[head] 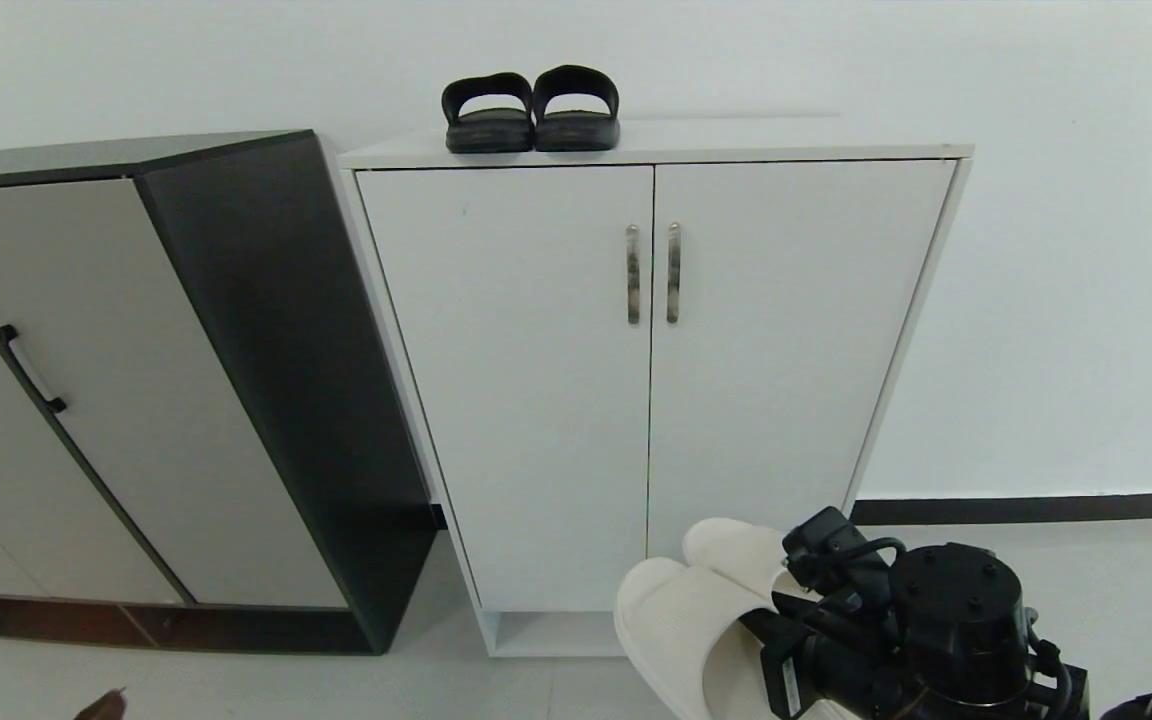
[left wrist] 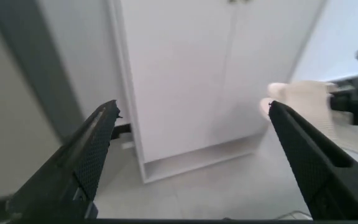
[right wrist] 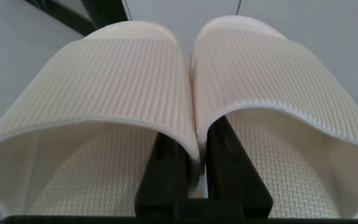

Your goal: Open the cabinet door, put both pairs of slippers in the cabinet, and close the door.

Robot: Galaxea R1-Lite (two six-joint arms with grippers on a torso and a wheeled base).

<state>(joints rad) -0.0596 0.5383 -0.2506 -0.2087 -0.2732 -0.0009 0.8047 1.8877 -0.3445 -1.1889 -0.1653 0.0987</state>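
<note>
The white cabinet point(head: 536, 400) stands against the wall with both doors shut, its two metal handles point(head: 652, 273) side by side at the middle. A pair of black slippers point(head: 531, 112) rests on its top. My right gripper point(right wrist: 194, 174) is shut on the inner walls of a pair of white slippers point(right wrist: 185, 93), holding them together low in front of the right door point(head: 706, 610). My left gripper point(left wrist: 192, 109) hangs open and empty near the floor, facing the cabinet's lower left corner point(left wrist: 143, 168). The white slippers point(left wrist: 303, 102) show beyond its finger.
A dark cabinet point(head: 266, 380) with grey doors and a black handle point(head: 31, 370) stands close to the white one's left side. A black baseboard point(head: 1026, 508) runs along the wall on the right, with open floor point(head: 1086, 580) there.
</note>
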